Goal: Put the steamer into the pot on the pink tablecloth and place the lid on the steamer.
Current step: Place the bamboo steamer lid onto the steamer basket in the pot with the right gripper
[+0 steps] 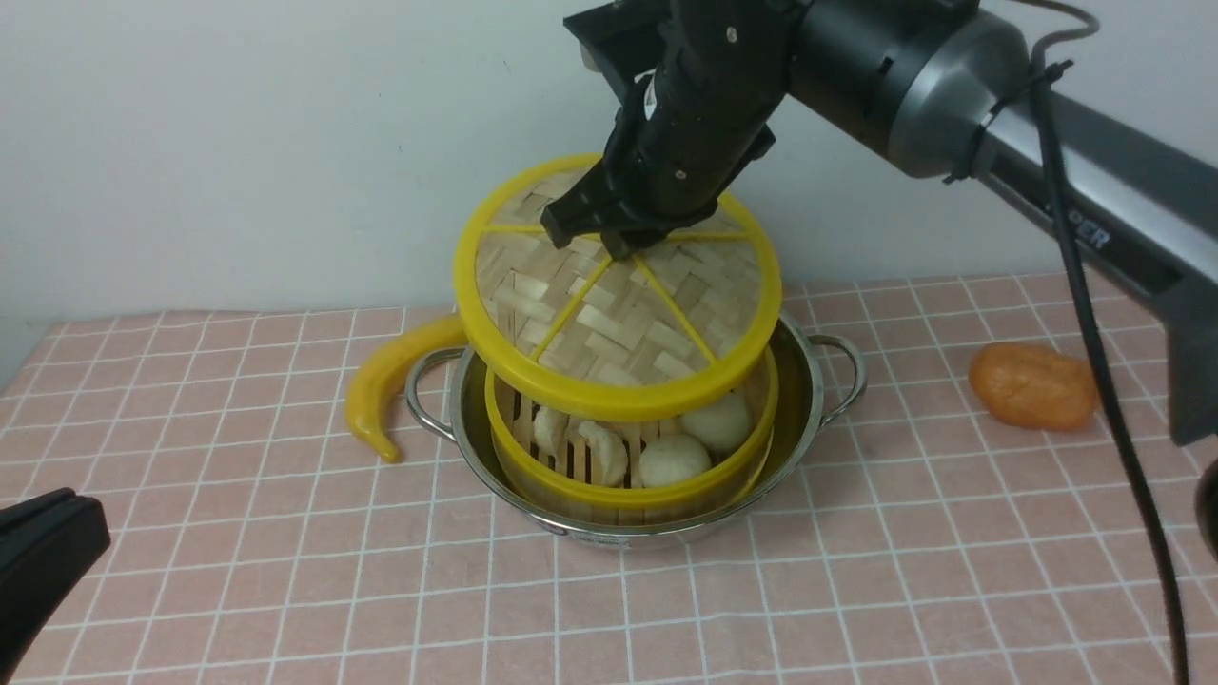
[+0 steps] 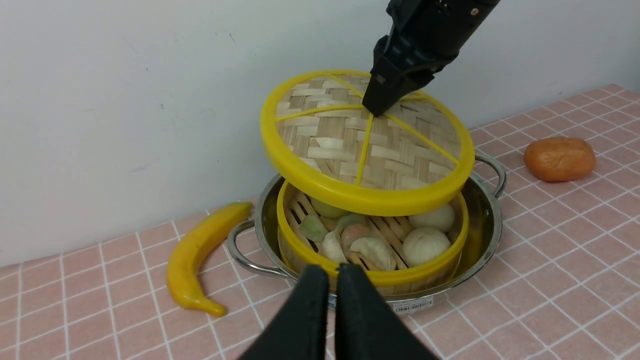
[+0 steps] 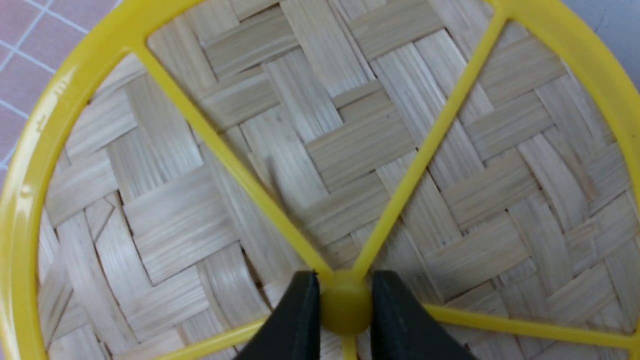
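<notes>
Grips the lid [image 1: 609, 314] [image 2: 350, 145] [image 3: 300, 150] by its yellow hub with the right gripper [image 1: 618, 243] [image 2: 375, 107] [image 3: 345, 305], one black finger pressed to each side of the hub in the right wrist view. Holds it tilted over the steamer [image 1: 618, 497] [image 2: 430, 266], near edge lower, far edge higher, not seated on the basket; cannot tell whether any part of its rim touches the steamer. Leaves the near part of the basket uncovered, pale buns and dumplings [image 1: 671, 457] [image 2: 420, 245] showing on the slats. Steamer already inside the pot [image 1: 797, 409] [image 2: 480, 225], narrower than it, steel wall showing around it. Pot flat on the pink tablecloth [image 1: 856, 571] [image 2: 550, 275], close to the wall. Has the left gripper [image 1: 48, 542] [image 2: 332, 280] well above the table at the near left, fingers together with only a slit between, nothing in them. Just beside the pot's left handle, a yellow banana [image 1: 390, 381] [image 2: 200, 260]; off to the right, well apart from the pot, an orange lump [image 1: 1032, 385] [image 2: 560, 159]
</notes>
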{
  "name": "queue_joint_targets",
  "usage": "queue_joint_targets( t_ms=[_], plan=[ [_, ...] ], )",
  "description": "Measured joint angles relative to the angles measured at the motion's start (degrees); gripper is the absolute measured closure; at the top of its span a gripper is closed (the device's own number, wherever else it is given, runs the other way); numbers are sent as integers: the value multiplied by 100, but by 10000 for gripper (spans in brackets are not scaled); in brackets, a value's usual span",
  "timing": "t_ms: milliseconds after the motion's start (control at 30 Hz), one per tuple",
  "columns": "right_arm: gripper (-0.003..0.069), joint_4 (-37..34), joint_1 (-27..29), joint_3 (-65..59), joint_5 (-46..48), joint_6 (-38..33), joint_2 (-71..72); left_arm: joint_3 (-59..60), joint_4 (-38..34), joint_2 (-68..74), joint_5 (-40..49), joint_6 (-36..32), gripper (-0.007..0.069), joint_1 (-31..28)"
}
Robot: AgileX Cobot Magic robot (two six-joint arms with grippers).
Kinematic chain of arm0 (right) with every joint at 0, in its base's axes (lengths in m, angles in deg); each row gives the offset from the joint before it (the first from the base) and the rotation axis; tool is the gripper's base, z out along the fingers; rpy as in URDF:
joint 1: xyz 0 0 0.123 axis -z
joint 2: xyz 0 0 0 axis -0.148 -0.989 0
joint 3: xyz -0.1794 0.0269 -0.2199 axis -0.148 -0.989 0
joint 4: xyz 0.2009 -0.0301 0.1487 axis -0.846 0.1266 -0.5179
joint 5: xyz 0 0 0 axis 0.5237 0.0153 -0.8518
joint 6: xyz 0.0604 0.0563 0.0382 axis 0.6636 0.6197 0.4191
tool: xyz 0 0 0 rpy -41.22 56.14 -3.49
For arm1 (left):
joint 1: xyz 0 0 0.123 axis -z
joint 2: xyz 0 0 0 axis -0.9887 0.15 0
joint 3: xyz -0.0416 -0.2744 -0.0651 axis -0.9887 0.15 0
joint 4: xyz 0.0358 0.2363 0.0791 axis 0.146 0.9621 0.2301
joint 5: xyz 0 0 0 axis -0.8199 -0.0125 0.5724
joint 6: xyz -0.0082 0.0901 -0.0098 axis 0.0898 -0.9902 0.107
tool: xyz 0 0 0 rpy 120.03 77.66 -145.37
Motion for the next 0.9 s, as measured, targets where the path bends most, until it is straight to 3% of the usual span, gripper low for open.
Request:
queue_joint_targets(
  t_ms=[200,900],
  plan=[
    [516,155,0,-499,34,0,262,0,0,0,0,0,602,0],
    [516,132,0,-539,-2,-24,-134,0,0,0,0,0,602,0]
  ],
)
